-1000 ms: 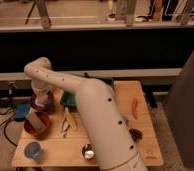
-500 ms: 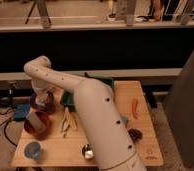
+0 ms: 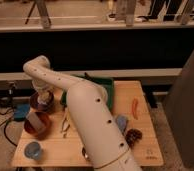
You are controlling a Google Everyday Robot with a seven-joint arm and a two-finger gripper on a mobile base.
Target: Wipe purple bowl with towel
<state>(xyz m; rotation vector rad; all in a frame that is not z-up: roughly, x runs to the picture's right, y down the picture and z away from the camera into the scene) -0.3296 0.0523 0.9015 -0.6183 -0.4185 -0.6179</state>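
Camera view: gripper (image 3: 40, 96), spread or pressed together cannot be told, stays low on the purple bowl (image 3: 44, 105) just behind the orange-red bowl (image 3: 37, 127), hardly shifted over the last second, so wiping is judged underway in small strokes, unfinished.

gripper (image 3: 41, 94) blurred over purple bowl (image 3: 50, 105), arm (image 3: 90, 120) base cropped

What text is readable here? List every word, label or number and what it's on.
None can be read.
Small mark near the front right corner of the table: too blurred to read.
End effector, down at the purple bowl: no lettering visible.
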